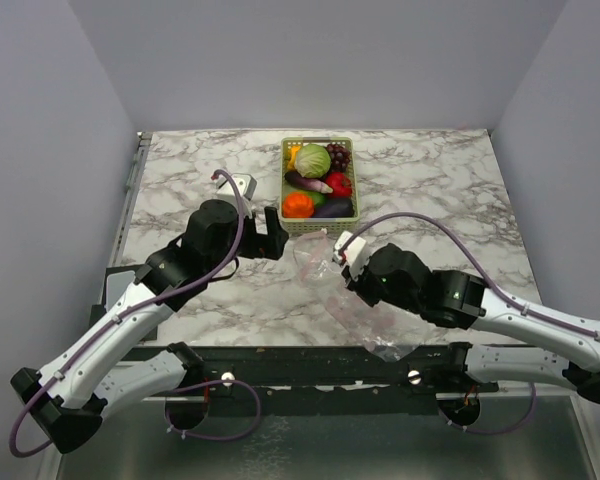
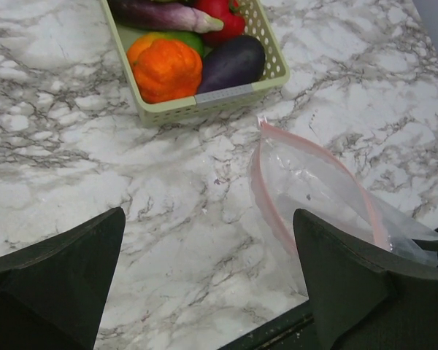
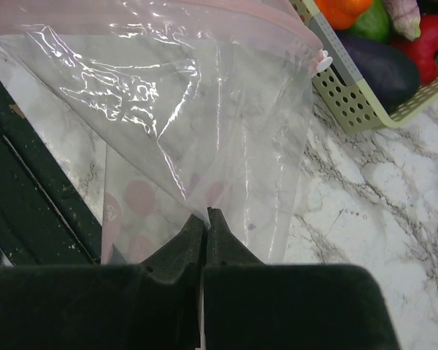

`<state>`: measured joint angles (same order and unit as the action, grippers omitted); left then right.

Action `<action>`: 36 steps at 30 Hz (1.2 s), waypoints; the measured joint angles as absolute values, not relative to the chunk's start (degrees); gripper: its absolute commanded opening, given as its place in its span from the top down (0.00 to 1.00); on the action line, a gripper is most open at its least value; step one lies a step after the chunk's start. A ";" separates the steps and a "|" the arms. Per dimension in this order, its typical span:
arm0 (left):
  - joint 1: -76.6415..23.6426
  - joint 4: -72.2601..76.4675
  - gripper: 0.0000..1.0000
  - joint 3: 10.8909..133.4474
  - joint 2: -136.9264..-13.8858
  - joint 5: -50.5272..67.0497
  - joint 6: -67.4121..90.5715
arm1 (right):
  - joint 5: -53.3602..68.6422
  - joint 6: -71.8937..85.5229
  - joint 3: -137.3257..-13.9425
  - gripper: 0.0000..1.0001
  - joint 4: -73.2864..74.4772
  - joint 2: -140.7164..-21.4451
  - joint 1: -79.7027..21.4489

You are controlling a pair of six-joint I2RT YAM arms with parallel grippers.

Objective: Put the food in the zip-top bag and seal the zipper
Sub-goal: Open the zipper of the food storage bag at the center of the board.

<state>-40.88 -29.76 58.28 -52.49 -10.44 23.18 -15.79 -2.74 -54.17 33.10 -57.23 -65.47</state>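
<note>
Pinching the open-mouthed zip-top bag (image 3: 204,109) near the tabletop's (image 1: 430,190) front edge, the right gripper (image 3: 206,219) readies loading; the left gripper (image 1: 274,236), spread empty, likely next takes hold of the bag's mouth.

Bright, even light comes from above; shadows on the surface (image 1: 430,200) are soft and weak. White glare lies on the zip-top bag (image 3: 150,95). Pictures are sharp.

The left wrist view cuts the basket (image 2: 168,111) off at its far end. Near the basket, the bag (image 3: 226,124) runs off the right wrist view's top edge. A yellow bit (image 1: 296,151) in the basket's far-left corner is too small to name, perhaps corn.
</note>
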 measured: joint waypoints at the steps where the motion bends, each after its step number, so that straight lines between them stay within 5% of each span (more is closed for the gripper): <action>1: -40.88 -30.44 0.01 58.39 -52.73 -9.67 23.59 | -15.51 -3.73 -53.58 0.99 32.42 -56.84 -65.54; 19: -40.88 -36.58 0.06 57.45 -54.33 3.77 28.69 | -4.54 -23.83 -41.04 0.99 18.35 -45.39 -66.24; 31: -40.88 -38.87 0.25 54.41 -54.61 9.19 29.15 | -4.01 -28.45 -40.40 0.99 15.55 -45.69 -66.83; 36: -40.88 -39.11 0.25 53.36 -54.59 11.05 29.30 | -4.54 -28.77 -39.07 0.99 14.46 -45.84 -67.09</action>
<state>-40.88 -39.11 53.36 -54.59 11.05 29.30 -4.54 -28.77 -39.07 14.46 -45.84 -67.09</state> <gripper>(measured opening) 0.748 0.011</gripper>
